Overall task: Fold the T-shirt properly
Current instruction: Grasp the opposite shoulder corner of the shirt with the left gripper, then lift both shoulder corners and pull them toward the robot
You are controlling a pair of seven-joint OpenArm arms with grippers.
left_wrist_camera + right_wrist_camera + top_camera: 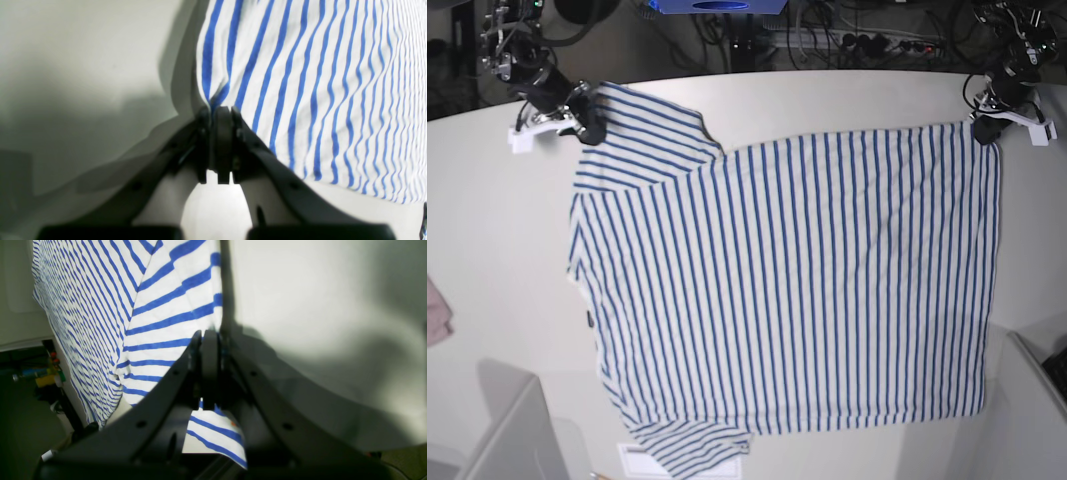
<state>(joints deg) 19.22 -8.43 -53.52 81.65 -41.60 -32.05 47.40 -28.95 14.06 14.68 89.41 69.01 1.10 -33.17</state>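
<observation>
Stripes of thin blue ran across a large white short-sleeved cloth T-shirt (787,280) held up along one side, the rest lying on a pale grey table (487,230). The left pincer (218,110) was clamped together on the shirt's hem corner, the cloth bunching into a small pucker right at its tips and the body of the shirt stretching away beyond it. The right pincer (208,336) was clamped together on the edge of a sleeve, with a flap of striped cloth hanging below its black fingers (196,373). Between the two pincers ran one long side of the shirt. A small dark tag (590,321) sat at the neckline, well away from both pincers.
</observation>
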